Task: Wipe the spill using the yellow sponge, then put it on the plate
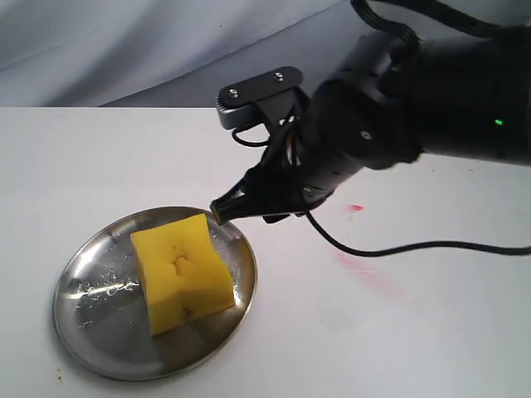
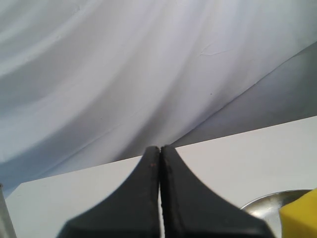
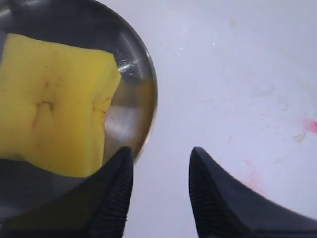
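Observation:
The yellow sponge [image 1: 182, 274] [image 3: 54, 104] lies flat on the silver plate [image 1: 91, 327] [image 3: 148, 99], with nothing holding it. Just above the plate's far right rim hangs my right gripper [image 1: 224, 209] [image 3: 161, 153], open; nothing is between its fingers, and bare white table shows in the gap. My left gripper [image 2: 159, 148] is shut on nothing and points at the backdrop; one corner of the sponge [image 2: 302, 218] and the plate's edge [image 2: 262, 206] show beside it. It is out of the exterior view. I cannot make out any yellowish-tan spill on the table.
Pinkish-red smears [image 1: 365, 269] and a red dot [image 1: 357, 207] [image 3: 311, 125] mark the white table to the right of the plate. A black cable [image 1: 415, 247] trails from the right arm across the table. A grey cloth backdrop [image 2: 148, 59] hangs behind.

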Motion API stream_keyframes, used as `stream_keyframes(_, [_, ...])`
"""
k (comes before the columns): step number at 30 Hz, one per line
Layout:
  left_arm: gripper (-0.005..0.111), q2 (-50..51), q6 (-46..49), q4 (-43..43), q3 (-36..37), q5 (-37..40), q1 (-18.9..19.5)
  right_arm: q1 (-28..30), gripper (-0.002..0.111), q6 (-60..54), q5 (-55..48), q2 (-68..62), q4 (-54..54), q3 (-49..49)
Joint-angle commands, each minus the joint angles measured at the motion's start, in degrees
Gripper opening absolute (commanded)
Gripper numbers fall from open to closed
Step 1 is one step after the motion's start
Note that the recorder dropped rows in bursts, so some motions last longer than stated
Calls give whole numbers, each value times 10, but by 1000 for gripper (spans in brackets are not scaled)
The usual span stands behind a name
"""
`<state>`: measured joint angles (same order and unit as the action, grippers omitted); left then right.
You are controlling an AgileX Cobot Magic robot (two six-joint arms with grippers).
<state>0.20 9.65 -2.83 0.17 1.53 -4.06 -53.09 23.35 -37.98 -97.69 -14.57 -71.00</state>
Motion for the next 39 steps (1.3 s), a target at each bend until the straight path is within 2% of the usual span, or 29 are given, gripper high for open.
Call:
stream_keyframes(1, [0,-2,-5,4,-2,-3,1,-1,33,68,71,61,-40,91])
stream_keyframes(14, [0,-2,-5,4,-2,-3,1,6,25,130,173,168,-61,235])
stream_keyframes(19, [0,-2,-5,4,-2,-3,1,48,17,113,284,218,-9,320])
stream_keyframes(24, [0,-2,-5,4,-2,-3,1,101,0,39,368,278,53,406])
stream_keyframes(35, [0,-2,-5,4,-2,-3,1,222,0,-46,506,420,127,581])
stream_keyframes(39, [0,-2,-5,4,-2,-3,1,260,0,-84,515,489,138,624])
